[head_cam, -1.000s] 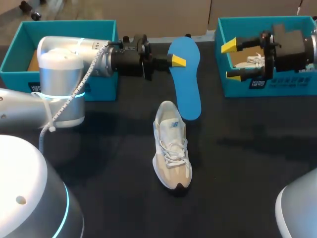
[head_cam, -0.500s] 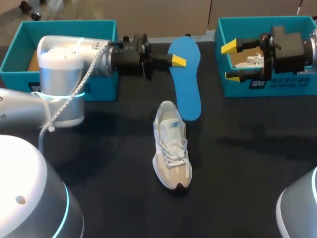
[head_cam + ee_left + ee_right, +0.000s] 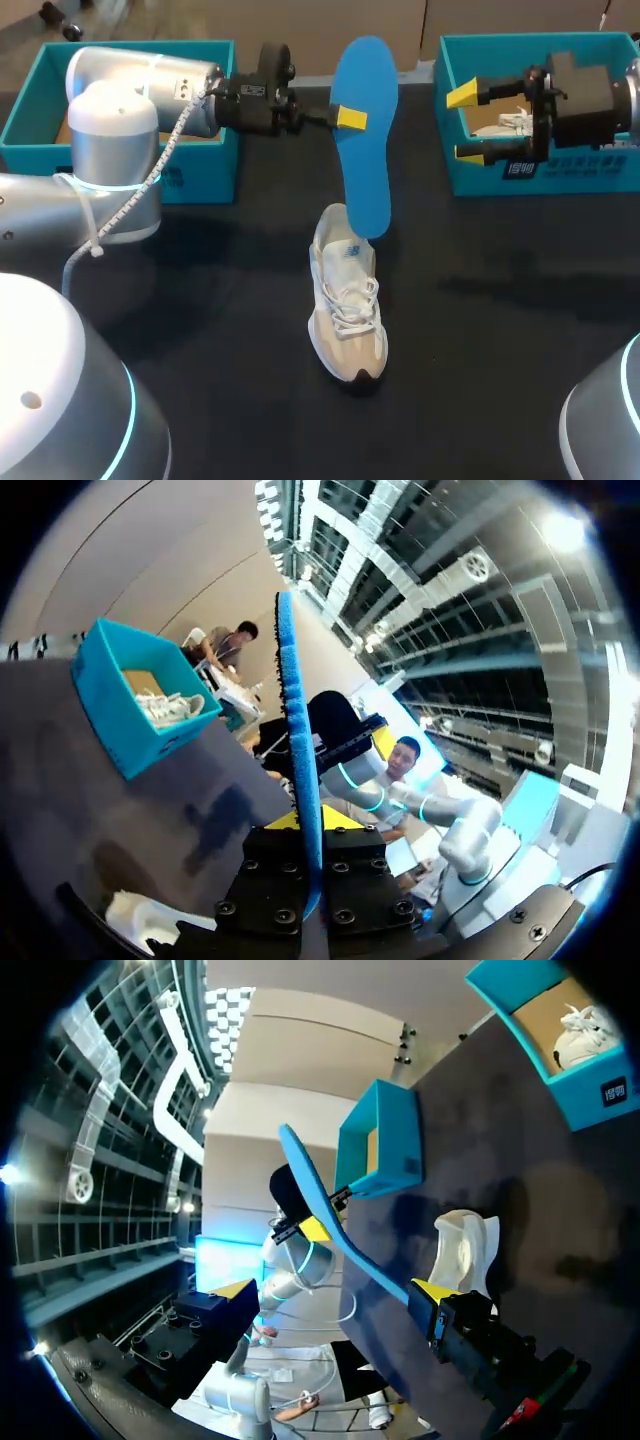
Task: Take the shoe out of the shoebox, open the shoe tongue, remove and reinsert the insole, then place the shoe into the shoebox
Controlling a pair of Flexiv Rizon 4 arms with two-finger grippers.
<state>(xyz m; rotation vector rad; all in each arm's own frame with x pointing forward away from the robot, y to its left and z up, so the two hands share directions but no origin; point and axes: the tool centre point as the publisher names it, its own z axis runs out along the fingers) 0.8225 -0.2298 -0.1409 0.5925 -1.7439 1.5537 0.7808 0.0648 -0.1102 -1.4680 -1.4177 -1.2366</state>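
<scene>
I see the black table (image 3: pixel 500 380) with the shoe (image 3: pixel 345 300) lying near its middle, and I place everything from that shoe. My left arm (image 3: pixel 110 150) comes in behind the shoe and to its left, and my right arm (image 3: pixel 590 95) sits behind it and well to its right. A teal shoebox (image 3: pixel 205 175) stands behind and left of the shoe, partly under the left arm. A second teal shoebox (image 3: pixel 580 175) stands behind and right of it, with another pale shoe (image 3: pixel 515 122) inside. The blue insole (image 3: pixel 365 150) hangs tilted above and behind the shoe, its lower end over the heel opening. I cannot tell whether it touches the collar. The shoe itself rests on its sole, heel away from me, dark toe cap towards me, laces tied. My left gripper (image 3: pixel 348 118) is pinched on the insole's upper half from both faces, just behind the shoe. My right gripper (image 3: pixel 466 124) holds nothing, its yellow tips spread apart, over the front wall of the right-hand shoebox, well apart from the shoe.
</scene>
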